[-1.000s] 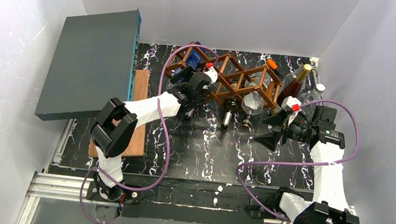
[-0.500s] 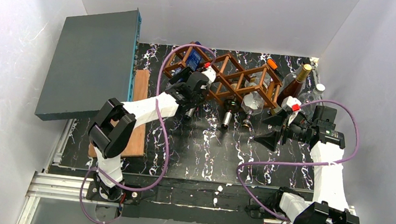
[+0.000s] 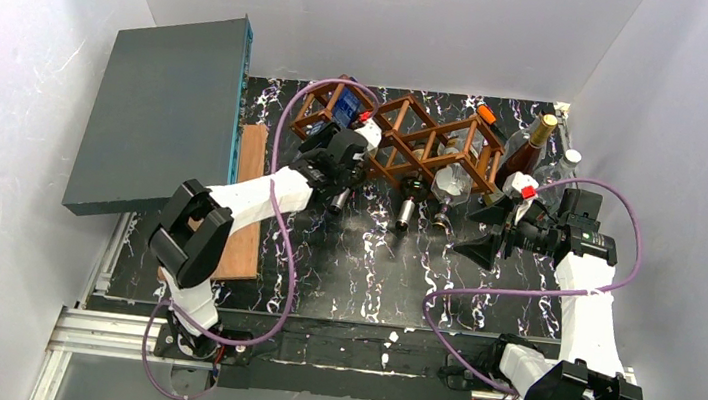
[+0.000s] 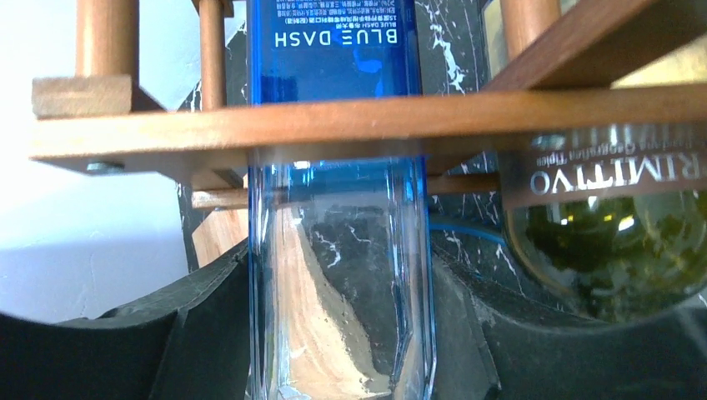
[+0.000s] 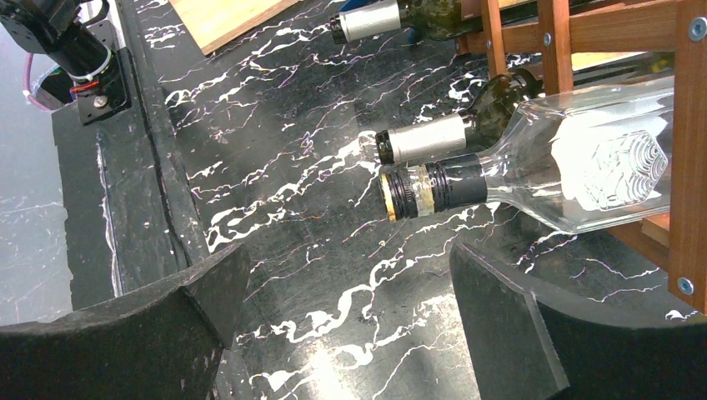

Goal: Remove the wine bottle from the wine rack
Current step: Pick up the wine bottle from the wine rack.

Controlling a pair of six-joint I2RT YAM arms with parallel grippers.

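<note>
Now left gripper flanks the racked blue bottle, grip unclear; right gripper spread wide, empty.

Bright, even lighting; sharp focus; soft shadows.

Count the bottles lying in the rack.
4: a blue bottle at the rack's left end, a green bottle beside it, a dark bottle mid-rack, a clear bottle right of that. Others may be hidden behind the lattice.

Left claw stretched far forward; right claw (jaws spread wide) points leftward, elbow bent.
</note>
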